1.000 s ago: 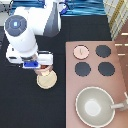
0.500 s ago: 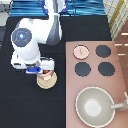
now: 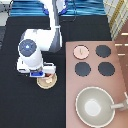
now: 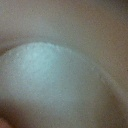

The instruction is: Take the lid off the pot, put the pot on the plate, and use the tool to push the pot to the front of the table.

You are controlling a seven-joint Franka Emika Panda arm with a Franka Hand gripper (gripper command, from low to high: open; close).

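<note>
Since a second ago the arm has dropped straight down, while the plate [image 3: 47, 86] has stayed where it was. The claw [image 3: 44, 75] now hangs right over the plate, on the exterior view's left half of the black worktop [image 3: 20, 105]. It is clenched on the pot. The pot [image 3: 48, 78] shows as a small pinkish shape under the claw, on or just above the plate. From here I cannot say if it is fully set down.

The lid [image 3: 81, 51] is already off. It lies on the stove [image 3: 92, 60], at about two o'clock from the plate, well apart from the pot. The sink sits at about four o'clock.

To do this step well, I would want the pot centred on the plate and level, with its base flat. The wrist view shows only a pale curved edge, too close to name.

The pot seems upright, mouth up. Being round, its only long axis runs through the side tabs, and I cannot make those out.
</note>
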